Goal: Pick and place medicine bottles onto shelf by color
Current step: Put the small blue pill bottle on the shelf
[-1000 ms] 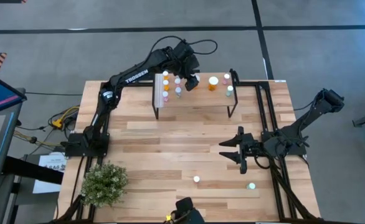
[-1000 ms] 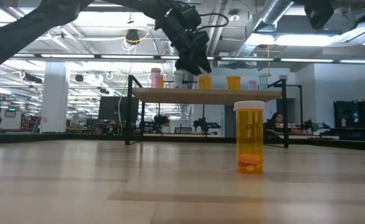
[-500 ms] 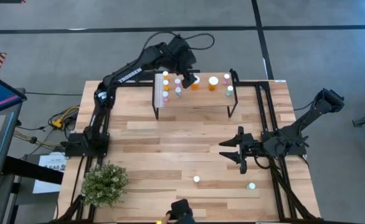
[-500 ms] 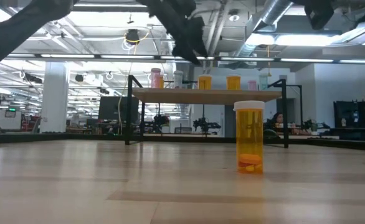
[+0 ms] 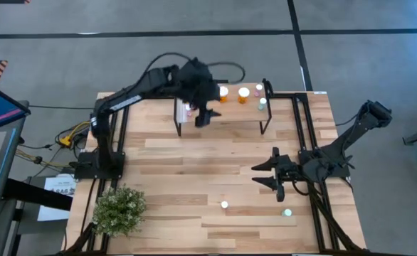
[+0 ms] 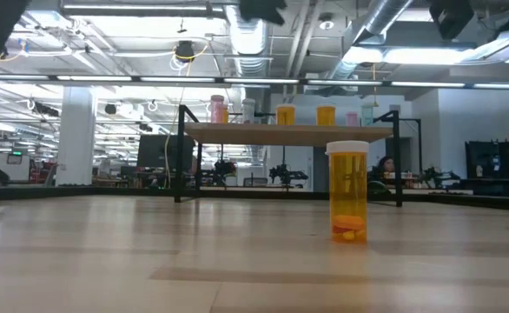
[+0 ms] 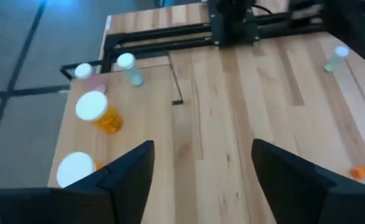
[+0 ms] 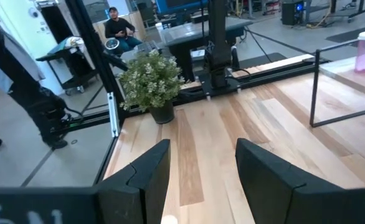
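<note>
The shelf [image 5: 230, 114], a light wood plank top on thin black legs, is standing at the table's far edge. White-capped medicine bottles are sitting upright along it: two orange ones [image 6: 285, 114] near the middle, a pink one [image 6: 217, 109] toward one end, a pale green one [image 5: 262, 104] toward the other. A small orange bottle [image 6: 347, 191] is standing on the tabletop, pills lying at its bottom. Another small bottle is resting apart near the table's front
</note>
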Motion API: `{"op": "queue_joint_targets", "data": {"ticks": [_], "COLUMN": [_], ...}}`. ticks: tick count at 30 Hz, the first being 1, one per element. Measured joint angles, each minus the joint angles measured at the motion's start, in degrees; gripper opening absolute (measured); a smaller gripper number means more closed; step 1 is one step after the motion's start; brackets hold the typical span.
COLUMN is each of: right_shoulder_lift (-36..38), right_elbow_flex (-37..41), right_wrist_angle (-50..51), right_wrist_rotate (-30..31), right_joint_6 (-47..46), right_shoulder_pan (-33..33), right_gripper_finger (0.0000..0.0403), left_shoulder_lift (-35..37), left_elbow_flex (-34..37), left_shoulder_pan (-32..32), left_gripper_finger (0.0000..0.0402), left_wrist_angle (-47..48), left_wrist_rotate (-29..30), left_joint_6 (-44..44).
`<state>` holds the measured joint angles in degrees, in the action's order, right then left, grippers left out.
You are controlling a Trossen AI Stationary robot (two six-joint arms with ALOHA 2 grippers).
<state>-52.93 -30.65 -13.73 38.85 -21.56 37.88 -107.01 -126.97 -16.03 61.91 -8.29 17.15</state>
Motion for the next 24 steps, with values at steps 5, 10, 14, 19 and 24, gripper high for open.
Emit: {"op": "queue_joint_targets", "data": {"ticks": [5,10,14,19,24], "right_shoulder_lift": [0.0,0.0,0.0,0.0,0.0], "right_elbow_flex": [0.0,0.0,0.0,0.0,0.0], "right_wrist_angle": [0.0,0.0,0.1,0.3,-0.3], "right_wrist_rotate": [0.0,0.0,0.0,0.0,0.0], "right_joint_6": [0.0,0.0,0.0,1.2,3.5], "right_shoulder_pan": [1.1,1.1,1.1,0.9,-1.1], "right_gripper_finger": [0.0205,0.0205,0.0205,0.0205,0.0205], "left_shoulder_lift": [4.9,11.5,15.4,17.5,17.1], "left_elbow_flex": [8.0,23.3,39.8,56.1,65.7], "left_shoulder_pan": [5.4,9.4,14.1,21.5,27.3], "left_gripper_finger": [0.0233,0.0222,0.0220,0.0219,0.0219], "left_wrist_angle": [-2.5,-11.2,-24.9,-47.7,-67.8], "left_wrist_rotate": [4.5,3.4,1.2,3.0,6.7], "left_joint_6": [-1.7,-5.6,-10.2,-14.8,-15.3]}}
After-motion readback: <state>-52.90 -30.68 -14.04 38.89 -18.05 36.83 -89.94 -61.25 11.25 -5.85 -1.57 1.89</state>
